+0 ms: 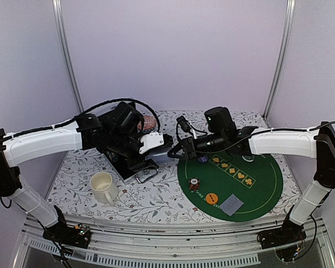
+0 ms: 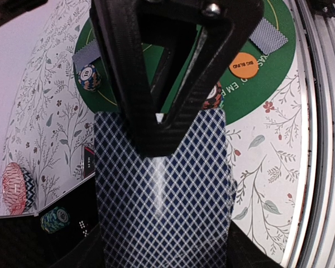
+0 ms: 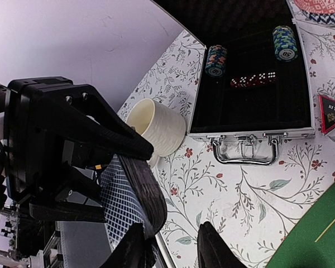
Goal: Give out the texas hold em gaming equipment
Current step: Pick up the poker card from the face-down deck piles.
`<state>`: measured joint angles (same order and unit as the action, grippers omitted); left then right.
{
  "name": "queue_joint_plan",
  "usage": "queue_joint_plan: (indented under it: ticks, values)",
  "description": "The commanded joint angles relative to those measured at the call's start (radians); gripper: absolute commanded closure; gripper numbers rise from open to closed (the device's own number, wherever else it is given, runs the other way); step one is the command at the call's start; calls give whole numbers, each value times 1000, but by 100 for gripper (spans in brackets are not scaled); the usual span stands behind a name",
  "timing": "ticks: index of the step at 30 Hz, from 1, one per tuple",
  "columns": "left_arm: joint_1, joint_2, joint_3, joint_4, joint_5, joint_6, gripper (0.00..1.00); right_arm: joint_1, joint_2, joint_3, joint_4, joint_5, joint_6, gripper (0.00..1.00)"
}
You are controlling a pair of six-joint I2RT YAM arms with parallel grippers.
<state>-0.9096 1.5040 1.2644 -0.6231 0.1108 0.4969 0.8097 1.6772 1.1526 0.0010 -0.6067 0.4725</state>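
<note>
My left gripper (image 2: 162, 118) clamps the card deck (image 2: 167, 206); whether my right gripper (image 3: 170, 247) grips I cannot tell, so I should pinch just 1 card.

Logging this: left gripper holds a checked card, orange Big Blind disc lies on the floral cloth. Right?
No: the orange Big Blind disc lies on the green mat, per the left wrist view; the left gripper does hold the card.

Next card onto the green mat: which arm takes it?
Right. The left gripper is clamped on the deck; the right gripper sits open at the deck's edge, beside the green mat.
</note>
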Motion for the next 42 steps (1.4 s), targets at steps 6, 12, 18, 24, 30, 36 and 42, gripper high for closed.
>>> queue_joint_plan:
  ticks: [6,12,18,24,30,36,42]
  values:
    - [-12,-4,-3,22,0,3,40,1,-50,25,-48,15,-20,80]
    - [-13,-1,-5,21,0,4,40,0,-52,38,-62,6,-26,95]
    - [-12,-3,-8,22,1,5,40,0,-80,48,-110,35,-54,97]
    - [-13,-2,-9,22,3,5,40,-5,-115,48,-165,46,-82,98]
    - [-12,-4,-11,22,3,5,40,-32,-179,47,-203,28,-95,98]
    - [-12,-5,-13,21,3,5,40,-113,-299,13,-284,9,-106,98]
    - [-13,-7,-13,22,3,6,40,-214,-394,15,-593,65,-179,98]
